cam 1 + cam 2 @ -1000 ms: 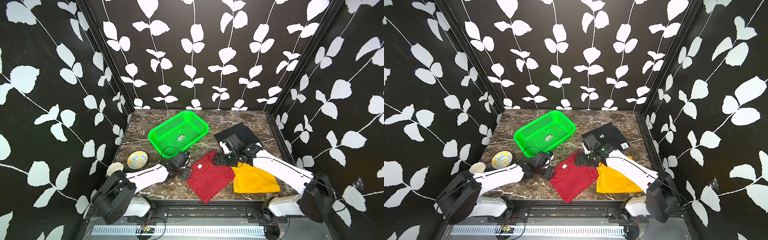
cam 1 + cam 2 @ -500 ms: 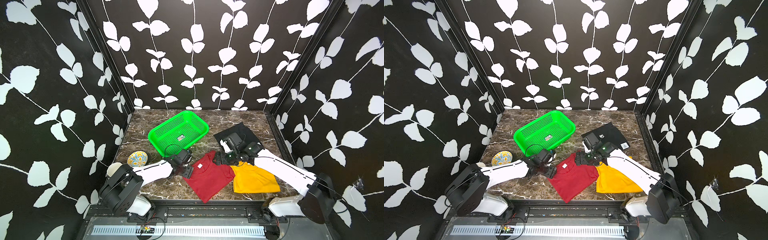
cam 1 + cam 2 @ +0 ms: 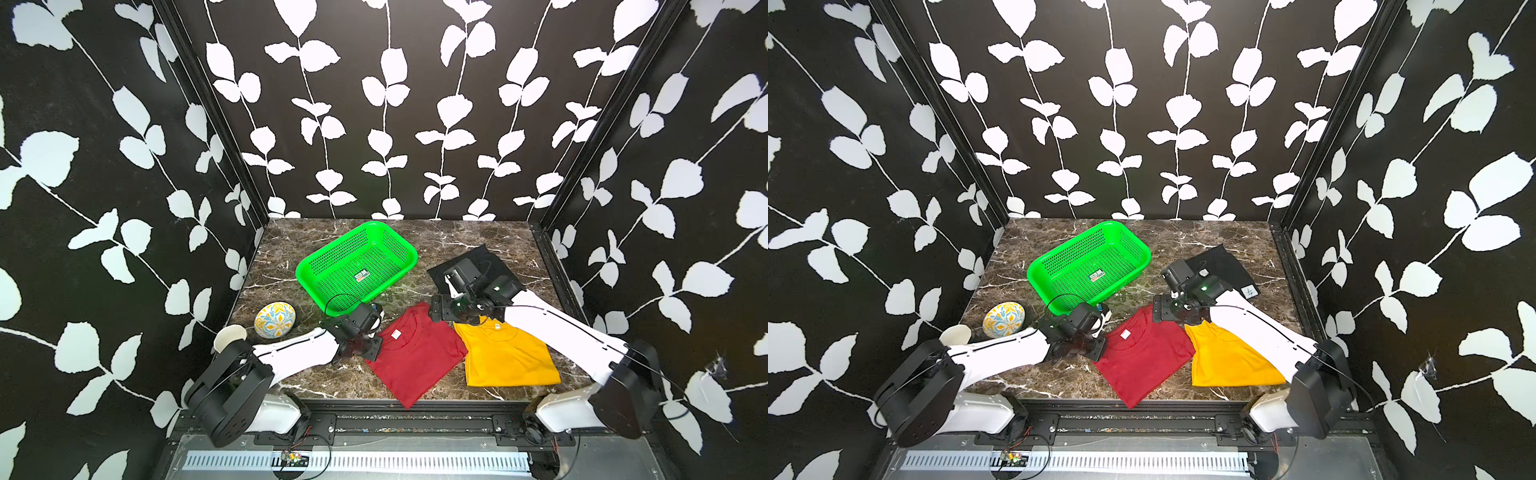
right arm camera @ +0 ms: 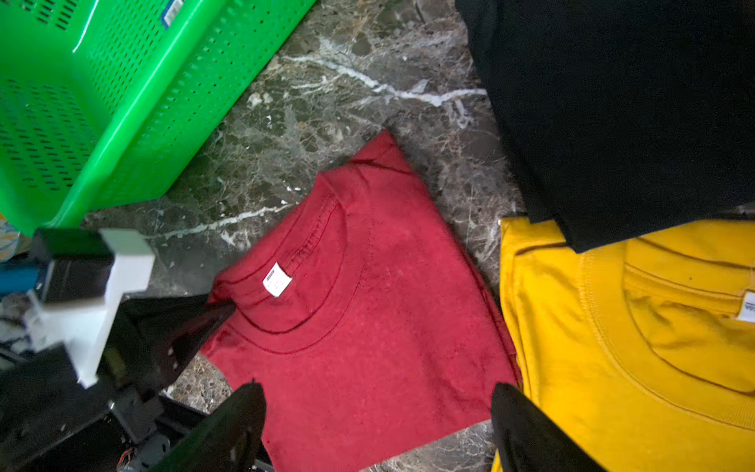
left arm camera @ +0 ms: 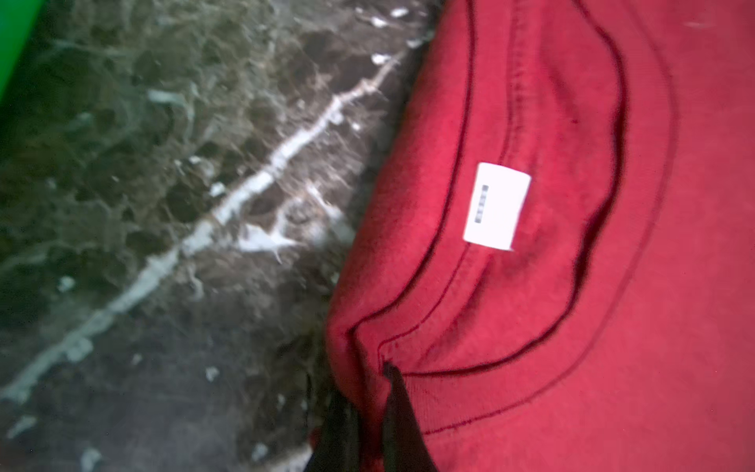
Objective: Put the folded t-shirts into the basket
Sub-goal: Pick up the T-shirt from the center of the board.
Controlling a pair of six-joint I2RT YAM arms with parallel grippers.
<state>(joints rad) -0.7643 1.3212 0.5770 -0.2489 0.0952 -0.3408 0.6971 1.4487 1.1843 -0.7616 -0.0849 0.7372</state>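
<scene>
Since a second ago the left gripper [image 5: 369, 412] has slid up to the red shirt [image 3: 415, 353] and pinched shut on its collar-side edge; the left wrist view shows the two dark fingers [image 5: 402, 425] nipped together on a fold of red cloth close to the neck seam, with the white label [image 5: 496, 206] a little further in. Nothing else has shifted much: the right gripper [image 4: 376, 421] has only edged a little and hangs with its jaws wide apart, holding nothing. In the right wrist view its fingers straddle the red shirt's lower body.

All three shirts lie flat on the marble table [image 3: 478, 241], outside the basket [image 3: 357, 266]. In both top views the red shirt sits at the front middle, and the yellow shirt [image 3: 1229, 361] lies just beside it on the right arm's side. The black shirt [image 3: 1221, 266] lies behind them, partly hidden under the right arm, its corner overlapping the yellow one in the right wrist view. Green and holding only its sticker, the basket stands further back, toward the left arm's side. A patterned bowl [image 3: 275, 319] and a pale cup [image 3: 230, 335] stand near the left arm's base.
</scene>
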